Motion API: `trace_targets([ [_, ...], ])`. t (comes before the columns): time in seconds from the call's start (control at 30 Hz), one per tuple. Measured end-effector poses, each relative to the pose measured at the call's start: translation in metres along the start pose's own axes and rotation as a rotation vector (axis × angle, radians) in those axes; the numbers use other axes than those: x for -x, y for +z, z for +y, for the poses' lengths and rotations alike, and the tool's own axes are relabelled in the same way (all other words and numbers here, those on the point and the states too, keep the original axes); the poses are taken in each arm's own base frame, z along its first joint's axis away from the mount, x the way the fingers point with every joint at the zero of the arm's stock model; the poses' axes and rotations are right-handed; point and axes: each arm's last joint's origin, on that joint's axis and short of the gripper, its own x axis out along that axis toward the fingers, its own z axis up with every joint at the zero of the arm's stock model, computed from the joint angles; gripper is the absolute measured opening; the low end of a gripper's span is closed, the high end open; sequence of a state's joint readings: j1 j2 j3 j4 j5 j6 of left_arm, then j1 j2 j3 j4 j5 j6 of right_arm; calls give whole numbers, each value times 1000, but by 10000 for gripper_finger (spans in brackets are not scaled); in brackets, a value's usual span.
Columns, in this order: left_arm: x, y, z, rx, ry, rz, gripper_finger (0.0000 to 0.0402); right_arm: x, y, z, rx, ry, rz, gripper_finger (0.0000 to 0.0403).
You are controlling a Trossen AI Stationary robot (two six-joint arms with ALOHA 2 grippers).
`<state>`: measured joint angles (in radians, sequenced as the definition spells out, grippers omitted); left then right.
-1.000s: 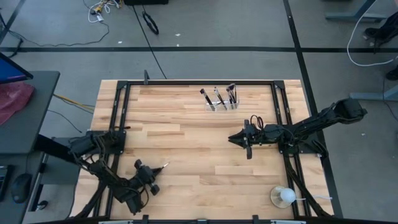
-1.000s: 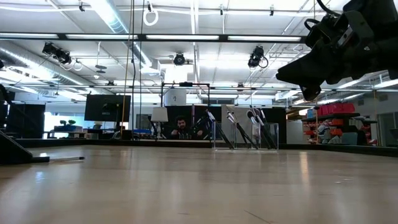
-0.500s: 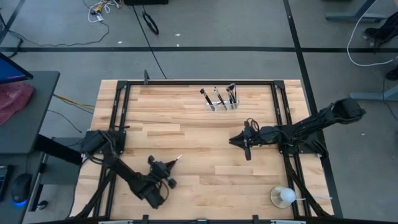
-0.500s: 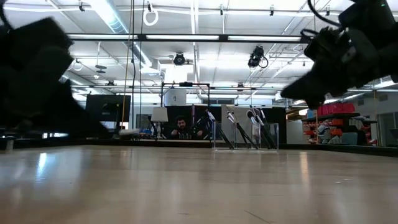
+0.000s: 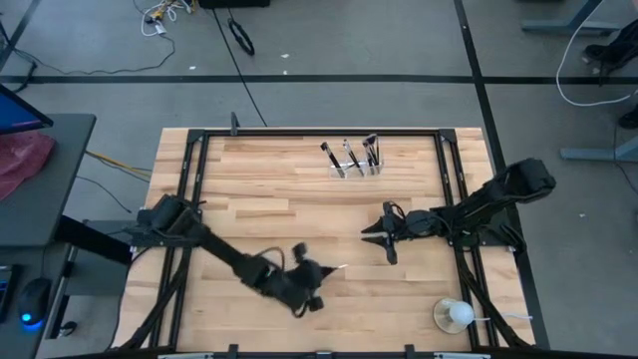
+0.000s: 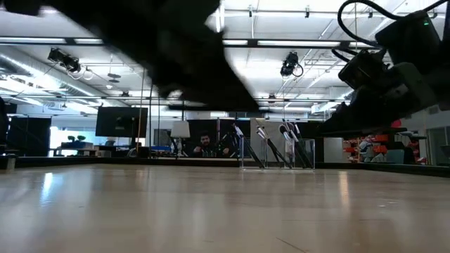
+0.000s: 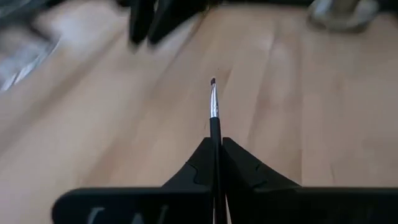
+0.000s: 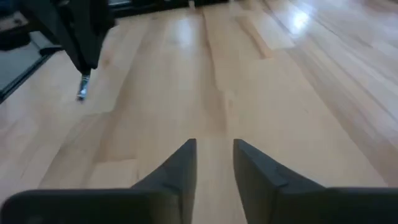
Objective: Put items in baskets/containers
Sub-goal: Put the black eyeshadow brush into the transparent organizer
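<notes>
Swung far across since a second ago: left gripper [image 5: 321, 271] now over the middle of the table [image 5: 299, 219], up from the near-left corner, clamped on a thin makeup brush [image 7: 213, 106] with the bristle tip sticking out ahead of the fingers [image 7: 198, 167]. Shifted slightly downward too: right gripper [image 5: 371, 233], hanging above the wood right of centre, fingers [image 8: 180, 163] parted with bare board showing between them, nothing held. Well apart from both, near the far edge: clear organizer [image 5: 356, 168], holding several dark brushes [image 5: 346, 157] standing upright and leaning, tufts up. Parked at the near-right corner: white ball on a clear round base [image 5: 455, 316]. Seated beyond the table, far off: a person [image 6: 204, 143].
</notes>
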<state>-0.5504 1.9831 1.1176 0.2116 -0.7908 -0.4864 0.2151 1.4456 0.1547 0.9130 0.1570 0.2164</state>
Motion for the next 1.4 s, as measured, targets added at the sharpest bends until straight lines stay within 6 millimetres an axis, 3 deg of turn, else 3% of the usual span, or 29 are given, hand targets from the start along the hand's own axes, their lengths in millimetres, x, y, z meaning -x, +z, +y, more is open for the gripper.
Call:
trace_targets([
  [0.23,-38,32,44,20,-317,-240,14,-2,0,16,148,84,-79,165],
  [0.47,-43,35,95,116,-400,-493,14,3,6,31,204,98,-182,186],
  [0.73,-40,38,96,106,-411,-551,14,8,30,35,136,43,-426,176],
  [1.1,-39,38,96,106,-402,-558,14,-8,55,49,192,59,-456,170],
  [1.23,-39,38,96,107,-393,-558,18,-8,55,50,189,62,-456,138],
  [1.4,-39,38,96,109,-392,-557,18,-8,55,50,176,65,-454,56],
])
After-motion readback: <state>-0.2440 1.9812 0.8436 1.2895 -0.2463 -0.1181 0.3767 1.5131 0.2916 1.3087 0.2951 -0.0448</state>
